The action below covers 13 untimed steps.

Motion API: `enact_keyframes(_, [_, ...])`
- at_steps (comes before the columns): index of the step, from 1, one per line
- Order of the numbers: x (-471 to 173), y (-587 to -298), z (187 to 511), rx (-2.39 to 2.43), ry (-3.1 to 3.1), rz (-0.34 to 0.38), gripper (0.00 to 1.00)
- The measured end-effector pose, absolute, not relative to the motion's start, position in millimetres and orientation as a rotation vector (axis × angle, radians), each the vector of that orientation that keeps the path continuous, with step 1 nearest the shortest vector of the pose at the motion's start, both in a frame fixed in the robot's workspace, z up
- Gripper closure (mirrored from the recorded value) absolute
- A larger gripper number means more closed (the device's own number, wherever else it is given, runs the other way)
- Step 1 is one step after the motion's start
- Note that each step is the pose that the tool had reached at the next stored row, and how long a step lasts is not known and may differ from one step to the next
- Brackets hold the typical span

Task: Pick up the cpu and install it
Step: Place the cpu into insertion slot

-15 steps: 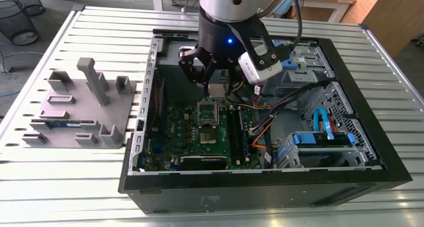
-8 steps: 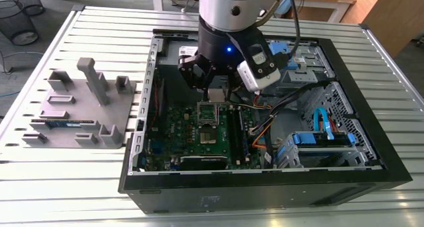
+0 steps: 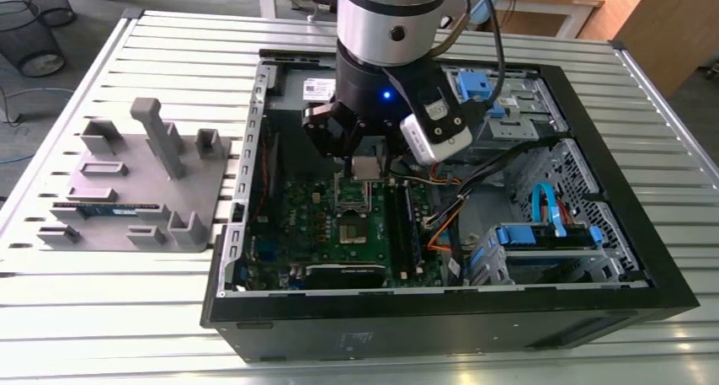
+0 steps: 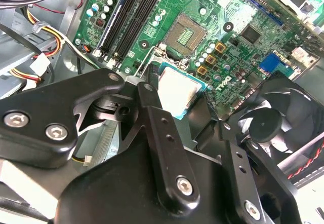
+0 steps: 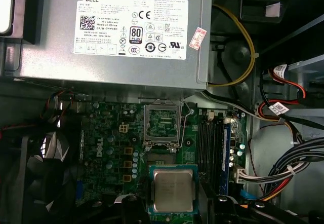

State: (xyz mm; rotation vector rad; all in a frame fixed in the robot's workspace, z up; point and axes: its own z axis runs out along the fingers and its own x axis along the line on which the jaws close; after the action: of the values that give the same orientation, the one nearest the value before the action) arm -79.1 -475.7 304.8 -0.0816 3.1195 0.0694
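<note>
claw: on my exterior view the gripper point(image 3: 365, 159) hangs inside the open computer case point(image 3: 450, 318), at the centre of the frame, slightly above the middle. i read it as clamped on the cpu.
cpu: the cpu point(image 3: 368, 169) is a small grey square under the claw, held clear of the green motherboard point(image 3: 337, 259). in the first wrist view its silvery top point(image 5: 173, 191) faces the camera, level, with a thin green rim around it. in the second wrist view it point(image 4: 177, 89) sits between the black finger links.
fingers: one dark fingertip point(image 5: 132, 203) touches the chip's edge in the first wrist view.
socket: the socket point(image 5: 162, 125) lies uncovered, contact field showing, close beside the held chip. the chip is not in it.
memory slots: long black slots point(image 5: 212, 143) run along the socket's other side.
power supply: a grey box with a white label point(image 5: 121, 31), beyond the socket.
fan: a black fan point(image 4: 268, 122) beside the board.
holder: a grey holder point(image 3: 135, 187) stands on the slatted table point(image 3: 113, 318), at the exterior view's left, well apart from the case. a memory stick point(image 3: 107, 208) lies on it.
</note>
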Motion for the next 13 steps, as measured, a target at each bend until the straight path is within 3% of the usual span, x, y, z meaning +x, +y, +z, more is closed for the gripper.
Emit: enact_keyframes(13, [-79.0, -475.8, 304.2, -0.082, 3.120, 0.057, 0.53])
